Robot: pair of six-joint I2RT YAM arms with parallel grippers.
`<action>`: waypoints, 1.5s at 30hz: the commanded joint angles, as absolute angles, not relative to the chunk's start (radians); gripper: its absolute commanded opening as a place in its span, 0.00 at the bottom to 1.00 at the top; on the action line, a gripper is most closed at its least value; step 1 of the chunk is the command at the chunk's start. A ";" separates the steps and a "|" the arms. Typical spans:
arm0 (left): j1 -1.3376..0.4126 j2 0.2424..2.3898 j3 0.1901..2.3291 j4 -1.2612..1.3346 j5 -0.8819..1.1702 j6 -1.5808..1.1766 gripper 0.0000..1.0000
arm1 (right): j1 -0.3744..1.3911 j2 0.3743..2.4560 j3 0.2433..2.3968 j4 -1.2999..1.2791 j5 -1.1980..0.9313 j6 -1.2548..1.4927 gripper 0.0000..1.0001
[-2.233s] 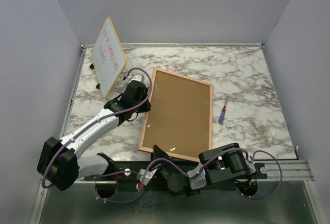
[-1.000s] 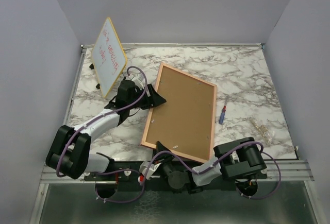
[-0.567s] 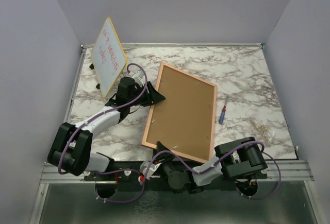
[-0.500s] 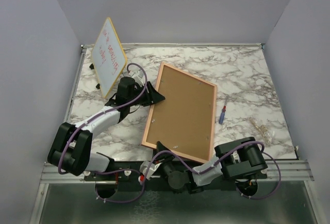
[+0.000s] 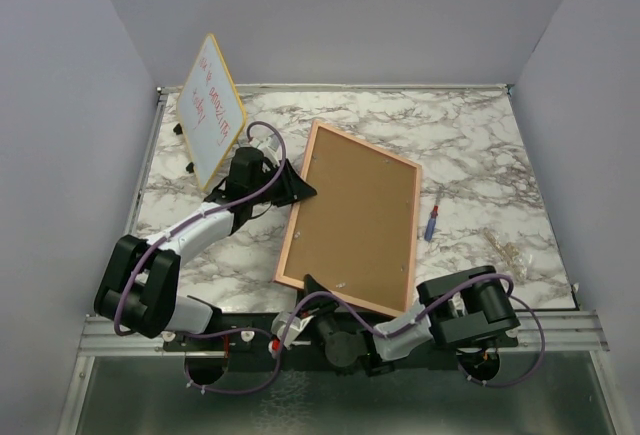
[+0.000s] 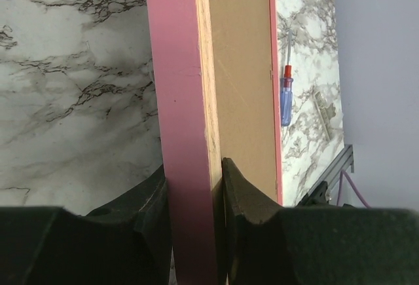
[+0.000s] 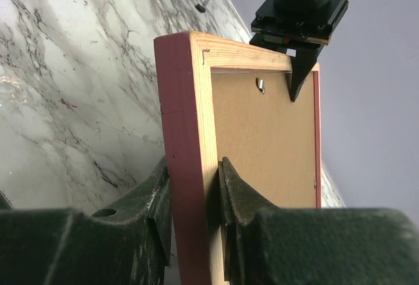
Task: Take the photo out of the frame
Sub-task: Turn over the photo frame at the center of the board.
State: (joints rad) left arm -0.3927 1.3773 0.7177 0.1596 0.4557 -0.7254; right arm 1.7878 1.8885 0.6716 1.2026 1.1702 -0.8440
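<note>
Whiteboard [image 5: 212, 107] at far left: flat panel, yellow edge, red writing, standing tilted near the table's far-left corner, close behind the left arm. The table [image 5: 480, 145] is glossy white marble pattern with grey-brown veins, walls on three sides and a metal rail along the near edge.

Left gripper [image 6: 194, 179] is clenched on the frame [image 5: 350, 217]. Its black fingers [image 6: 245, 196] pinch the left long edge near its middle, one pad on the brown back and the other on the opposite face.

The frame sits mid-table, skewed, back side up, with a thin pink border, a pale wood strip and a matte brown fibreboard panel. Corners are square, and a small metal clip [image 7: 260, 86] sits near the far edge. Cannot tell whether its right long edge rests on the marble. The photo is not visible — only the back shows.

Right gripper [image 7: 193, 173] is clamped on the near short edge by the near-left corner, fingers on either face.

Room: a marble strip lies between the frame's left edge and the whiteboard, and a wider one beyond the far edge.

On the right, a screwdriver [image 5: 431, 221] with a blue handle and red collar lies near the right long edge, not touching it. Past it is a small pale object [image 5: 505, 248], too small to tell, well apart from the frame.
</note>
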 commanded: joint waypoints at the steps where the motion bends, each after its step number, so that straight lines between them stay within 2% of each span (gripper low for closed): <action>1: -0.391 1.360 0.754 0.112 0.421 -0.612 0.00 | 1.796 1.831 0.695 1.155 1.213 -0.704 0.12; 4: -0.391 1.348 0.765 0.086 0.411 -0.598 0.00 | 1.796 1.795 0.703 1.053 1.202 -0.623 0.30; 7: -0.391 1.323 0.785 0.063 0.396 -0.586 0.00 | 1.800 1.753 0.716 0.915 1.188 -0.518 0.44; 8: -0.391 1.315 0.798 0.048 0.385 -0.580 0.00 | 1.800 1.734 0.720 0.862 1.179 -0.475 0.55; 11: -0.391 1.292 0.841 -0.008 0.336 -0.568 0.00 | 1.804 1.673 0.746 0.657 1.149 -0.330 0.65; 13: -0.391 1.280 0.869 -0.051 0.311 -0.556 0.00 | 1.807 1.639 0.763 0.568 1.140 -0.258 0.76; 19: -0.391 1.261 0.960 -0.163 0.239 -0.501 0.00 | 1.828 1.527 0.785 0.414 1.064 -0.153 0.78; 26: -0.391 1.222 1.063 -0.266 0.159 -0.481 0.00 | 1.828 1.322 0.819 0.160 1.116 0.121 0.79; 31: -0.399 1.225 1.146 -0.349 0.116 -0.469 0.00 | 1.812 1.107 0.775 0.071 1.105 0.289 0.90; 34: -0.427 1.238 1.201 -0.411 0.078 -0.441 0.00 | 1.738 1.023 0.792 -0.067 1.021 0.404 0.90; 37: -0.474 1.254 1.268 -0.472 -0.003 -0.416 0.00 | 1.660 1.020 0.871 -0.316 1.028 0.627 0.91; 40: -0.525 1.269 1.317 -0.508 -0.063 -0.399 0.00 | 1.527 1.043 0.944 -0.530 0.946 0.818 0.92; 45: -0.589 1.339 1.427 -0.592 -0.149 -0.354 0.00 | 1.220 1.059 0.897 -0.573 0.639 0.886 0.93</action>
